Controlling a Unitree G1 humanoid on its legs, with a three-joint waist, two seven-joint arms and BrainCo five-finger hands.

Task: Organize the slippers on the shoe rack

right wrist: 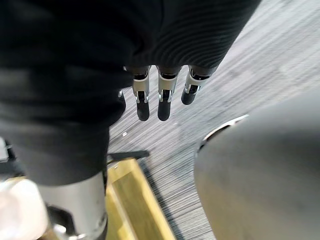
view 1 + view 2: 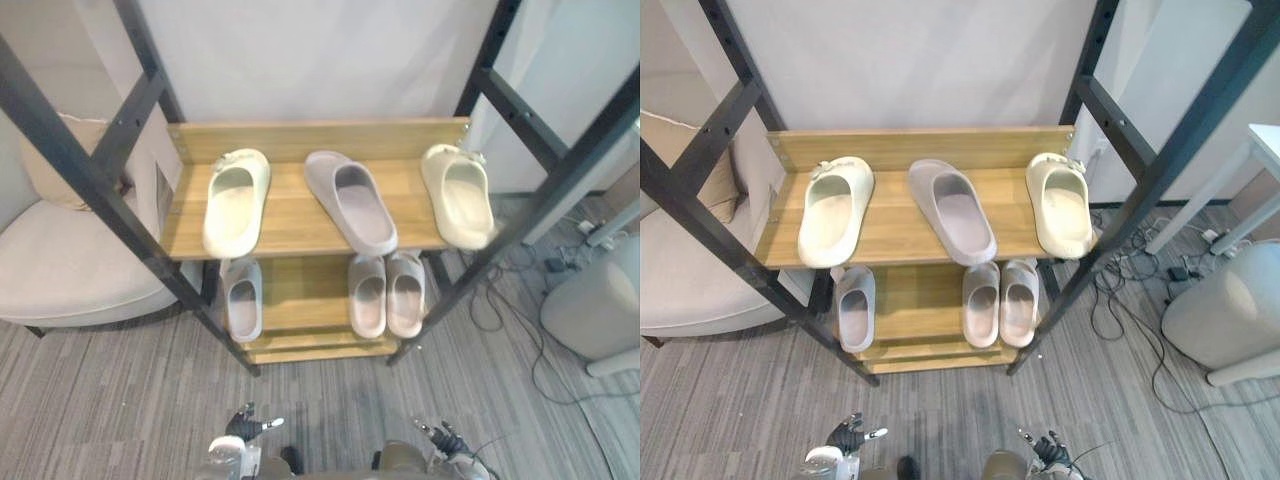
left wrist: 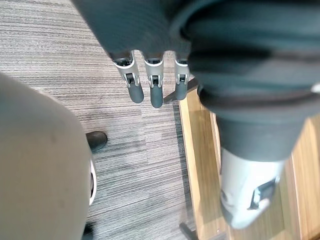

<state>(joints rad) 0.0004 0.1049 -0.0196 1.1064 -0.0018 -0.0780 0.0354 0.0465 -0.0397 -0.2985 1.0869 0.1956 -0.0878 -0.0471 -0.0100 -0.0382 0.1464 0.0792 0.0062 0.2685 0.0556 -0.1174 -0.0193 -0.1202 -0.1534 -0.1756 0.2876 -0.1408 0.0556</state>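
A wooden shoe rack [image 2: 300, 215] in a dark metal frame stands ahead. Its upper shelf holds a cream slipper [image 2: 235, 200] at the left, a grey slipper [image 2: 352, 200] in the middle, turned slightly askew, and a second cream slipper [image 2: 458, 195] at the right. On the lower shelf lie one grey slipper [image 2: 242, 297] at the left and a grey pair [image 2: 386, 293] side by side at the right. My left hand [image 2: 245, 428] and right hand [image 2: 445, 437] hang close to my body, in front of the rack. Both hands are open with straight fingers [image 3: 152, 87] and hold nothing.
A beige armchair [image 2: 70, 265] with a cushion stands left of the rack. A grey rounded bin [image 2: 598, 305] and loose cables [image 2: 505, 285] lie on the carpet to the right. Diagonal frame bars [image 2: 110, 200] cross in front of the shelves.
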